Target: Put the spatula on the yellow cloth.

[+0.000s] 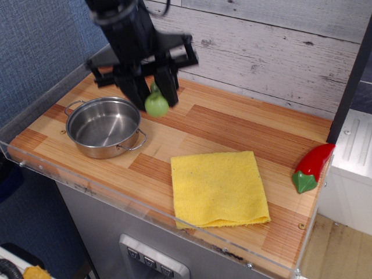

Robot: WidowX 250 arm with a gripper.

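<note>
My black gripper [153,93] is shut on the spatula [156,103]. Only its light-green rounded handle shows, hanging down between the fingers; the grey blade is hidden. The gripper holds it in the air above the wooden table, just right of the steel pot [103,126] and up and to the left of the yellow cloth [218,188]. The yellow cloth lies flat and folded near the table's front edge, with nothing on it.
A red pepper with a green stem [311,167] lies at the right edge of the table. A clear plastic rim [87,185] runs along the front and left. A whitewashed plank wall [273,52] stands behind.
</note>
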